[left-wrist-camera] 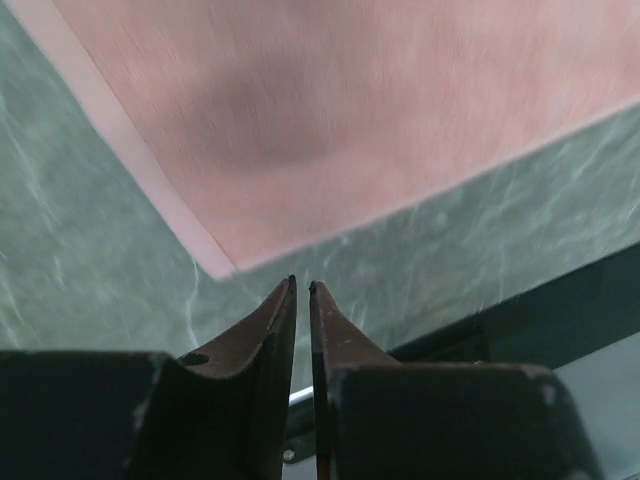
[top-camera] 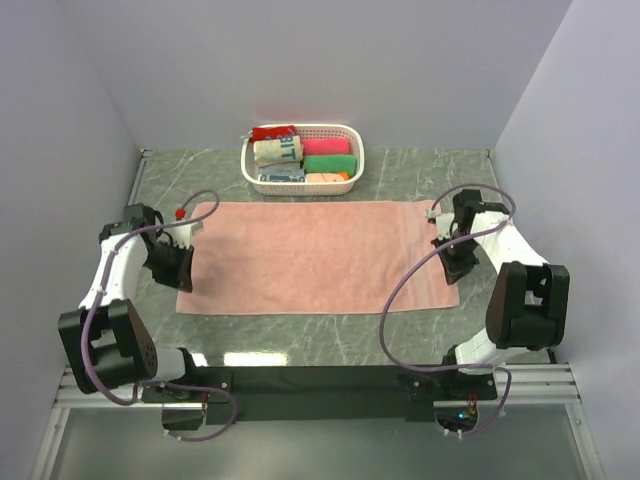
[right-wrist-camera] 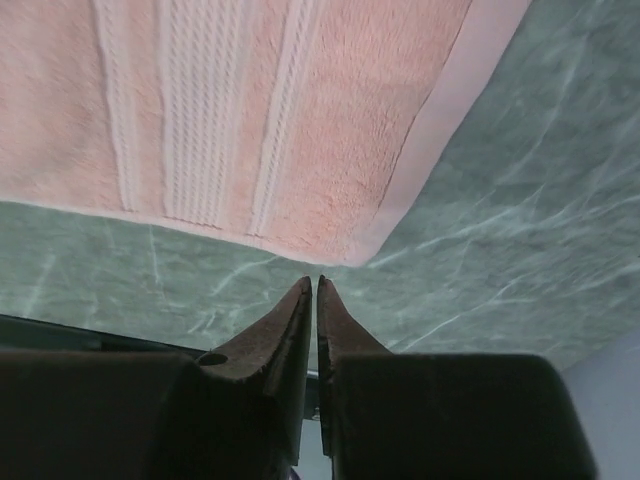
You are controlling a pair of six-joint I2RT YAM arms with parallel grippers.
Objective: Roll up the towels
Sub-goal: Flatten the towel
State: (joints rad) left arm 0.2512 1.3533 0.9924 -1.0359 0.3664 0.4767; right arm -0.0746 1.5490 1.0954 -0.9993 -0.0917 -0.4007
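The salmon-pink towel is pictured spread flat on the green marble bench, just in front of a white basket of rolled cloths. The left gripper is held just off the towel's near left corner and the right gripper just off its near right corner, each with fingers pressed together on nothing.

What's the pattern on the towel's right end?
Raised ribbed stripes, pink like the towel; clearest in the right wrist view.

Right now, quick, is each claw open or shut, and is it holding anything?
Left claw: shut, holding nothing, just off a corner of the towel.
Right claw: shut, holding nothing, beside another towel corner.
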